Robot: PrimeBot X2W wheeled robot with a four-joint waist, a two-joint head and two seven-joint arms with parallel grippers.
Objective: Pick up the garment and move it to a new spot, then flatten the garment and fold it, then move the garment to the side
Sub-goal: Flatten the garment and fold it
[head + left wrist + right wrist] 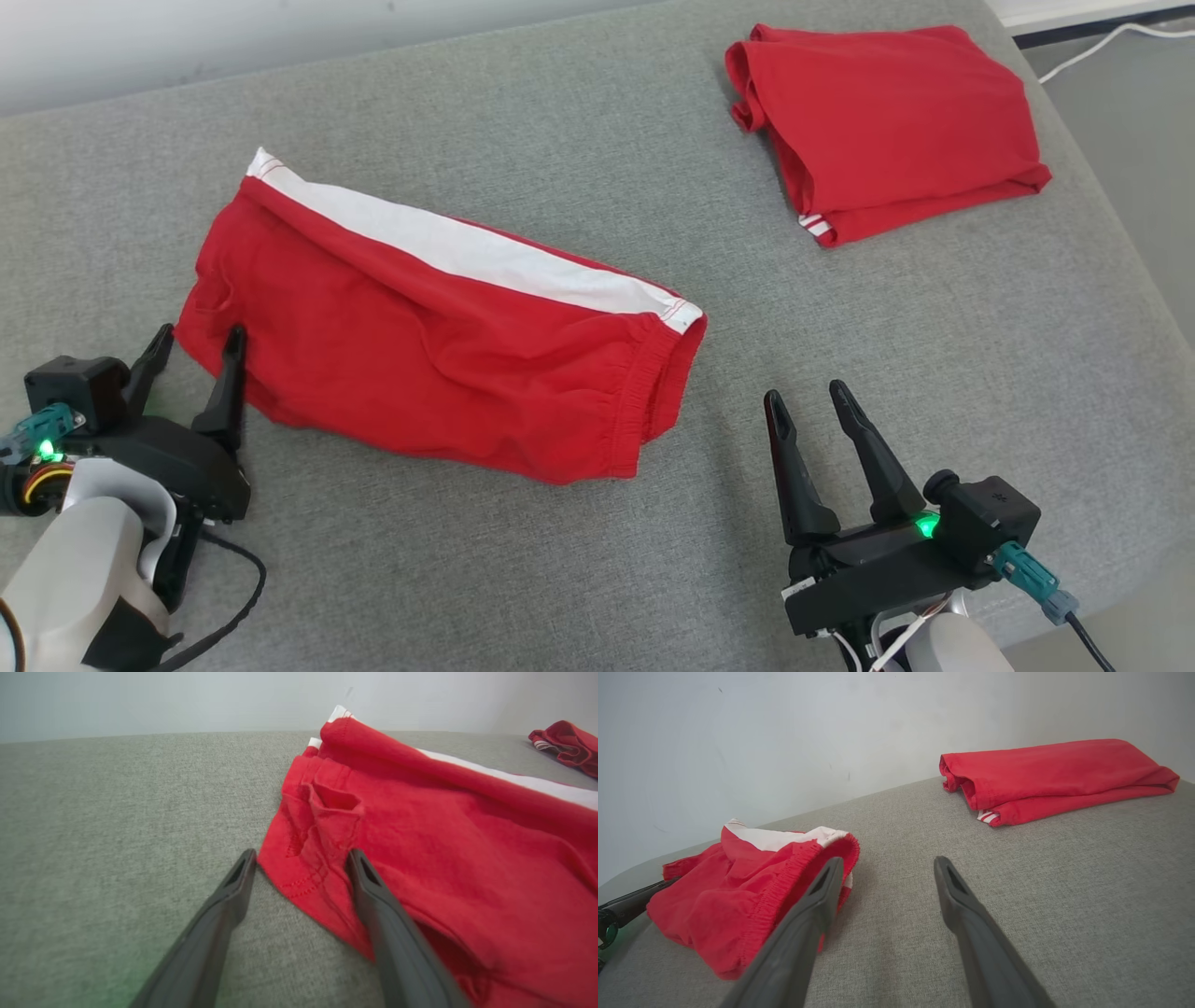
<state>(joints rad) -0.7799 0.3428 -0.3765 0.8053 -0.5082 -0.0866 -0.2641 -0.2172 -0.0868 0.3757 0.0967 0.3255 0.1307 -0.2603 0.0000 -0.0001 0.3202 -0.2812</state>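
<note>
Left gripper [201, 336], jaws spread wide and empty, straddles the hem corner [299, 877] of the red shorts [439, 355], which lie lengthwise left-to-right on the grey cushion [560, 579]; right gripper [805, 394], equally wide and empty, sits near their elastic waistband [653, 401]. Neither arm has an end.

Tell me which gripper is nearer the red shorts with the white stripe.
Left. The left gripper straddles a corner of the shorts, open; the right gripper sits apart from their other end.
</note>
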